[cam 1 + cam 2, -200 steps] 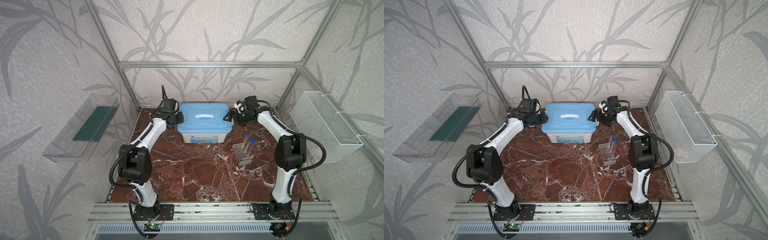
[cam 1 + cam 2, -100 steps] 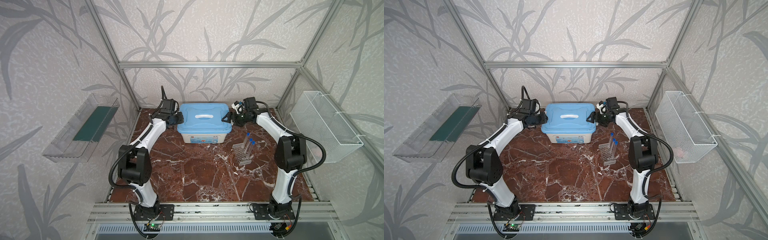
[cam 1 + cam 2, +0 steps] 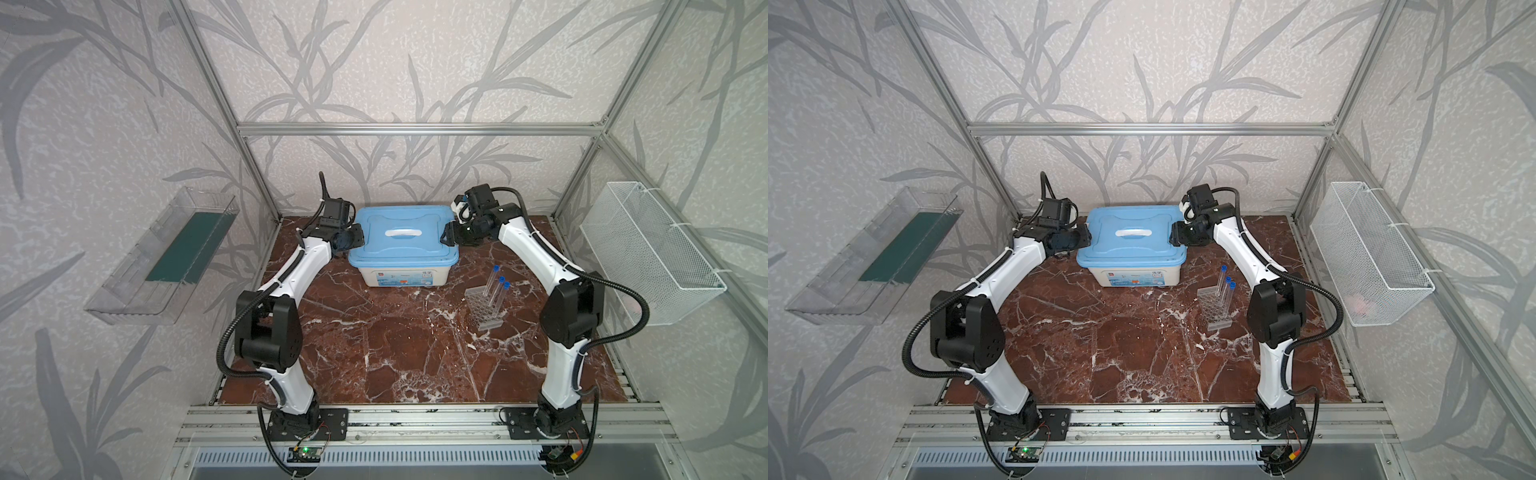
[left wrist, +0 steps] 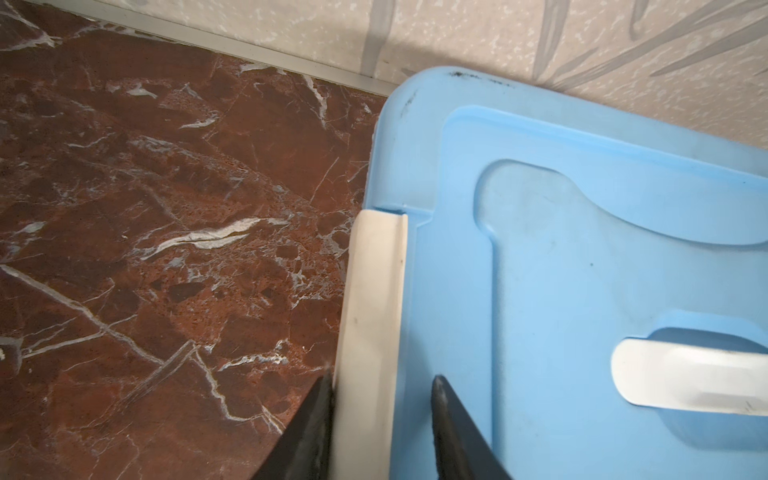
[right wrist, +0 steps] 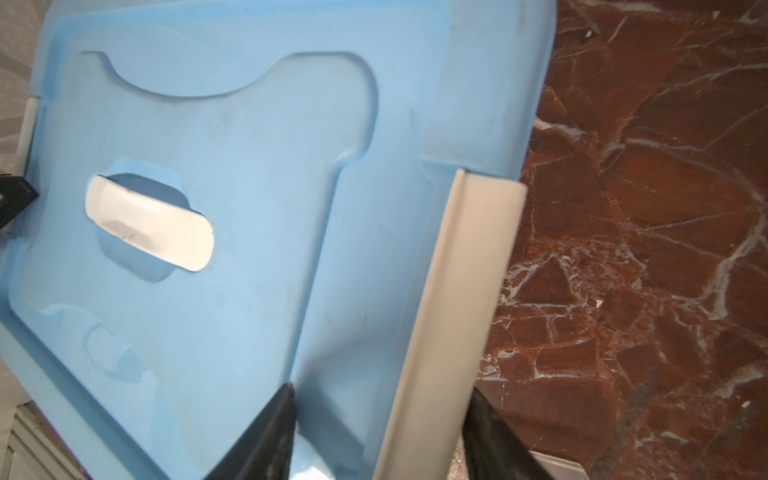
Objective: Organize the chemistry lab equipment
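Chemistry lab equipment: three long clear blue-capped test tubes [image 3: 497,286], standing slightly tilted in clear holed plastic rack [image 3: 484,311] on red-brown marble surface [image 3: 374,340]. Seen in both top views, well apart from right end effector [image 3: 448,237], on its near side toward the arm bases, and farther still from left end effector [image 3: 357,237].

Beyond, between the two end effectors: large white plastic box [image 3: 401,282] with light blue lid [image 3: 401,253] and white handle [image 3: 401,232].

Left end effector [image 4: 380,382] gripping white side latch [image 4: 374,291] at lid edge, one finger [image 4: 309,436] against latch's outer face, the other on the lid side.

Right end effector [image 5: 380,395] open, fingers [image 5: 272,436] straddling opposite white latch [image 5: 461,291], gap showing on the lid side, not clamped.
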